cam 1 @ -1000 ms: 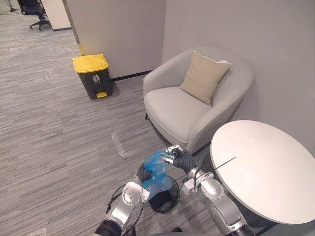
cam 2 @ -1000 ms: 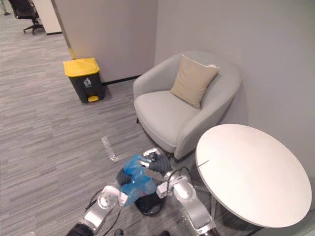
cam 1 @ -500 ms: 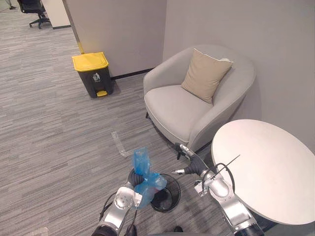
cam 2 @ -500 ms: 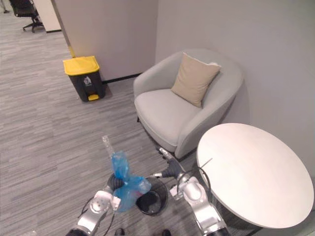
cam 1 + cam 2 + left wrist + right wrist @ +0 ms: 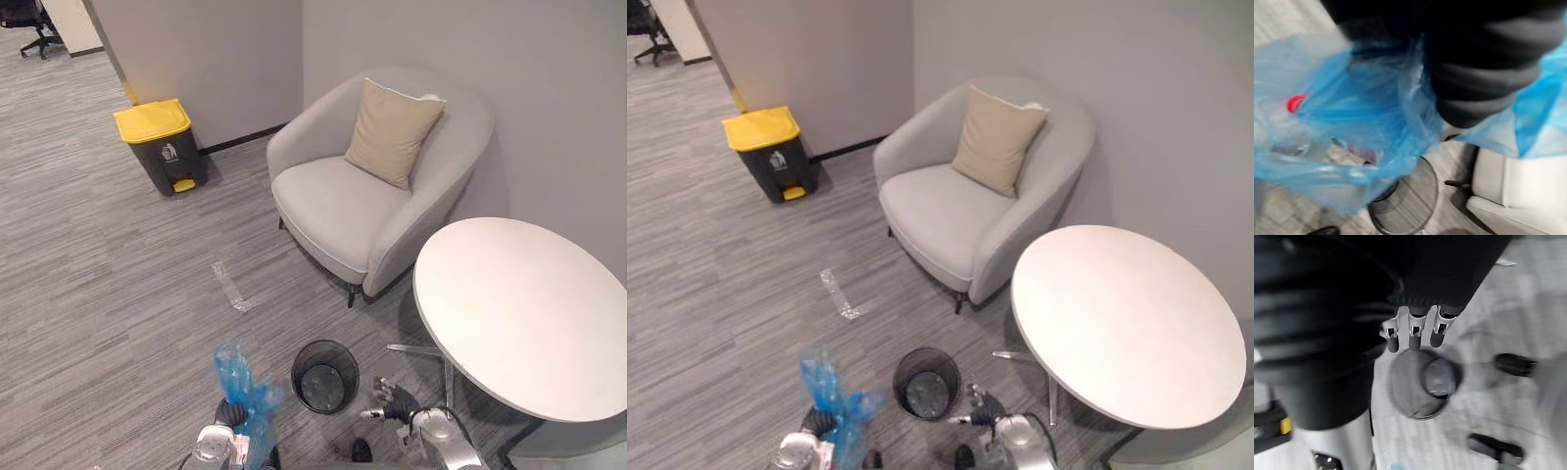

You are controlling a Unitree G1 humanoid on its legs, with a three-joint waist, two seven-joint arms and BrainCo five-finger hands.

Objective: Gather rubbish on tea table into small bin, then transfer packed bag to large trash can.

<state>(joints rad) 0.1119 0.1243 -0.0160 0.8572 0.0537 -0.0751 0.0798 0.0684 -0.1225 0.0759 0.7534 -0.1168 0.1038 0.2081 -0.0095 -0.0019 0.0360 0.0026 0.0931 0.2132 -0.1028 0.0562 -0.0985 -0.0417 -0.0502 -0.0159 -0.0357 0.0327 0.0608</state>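
A blue bag [image 5: 241,390] stuffed with rubbish hangs clear of the small black bin [image 5: 324,375], just to its left. My left hand [image 5: 226,415] is shut on the bag's gathered neck, whose loose top sticks up above the hand. In the left wrist view the blue bag [image 5: 1337,132] shows a red cap and wrappers inside, with the small bin [image 5: 1408,208] below it. To the right of the bin, my right hand [image 5: 393,400] hangs low, its fingers [image 5: 1410,335] straight, open and holding nothing. The large trash can [image 5: 157,143] with a yellow lid stands by the far wall.
The round white tea table [image 5: 519,313] is at the right, close to my right arm. A grey armchair [image 5: 343,211] with a beige cushion [image 5: 390,132] stands behind the bin. A strip of clear tape [image 5: 229,288] lies on the grey carpet between me and the trash can.
The right hand has let go of the bag and dropped beside the bin. The left hand has carried the bag left, out of the bin. The camera has shifted.
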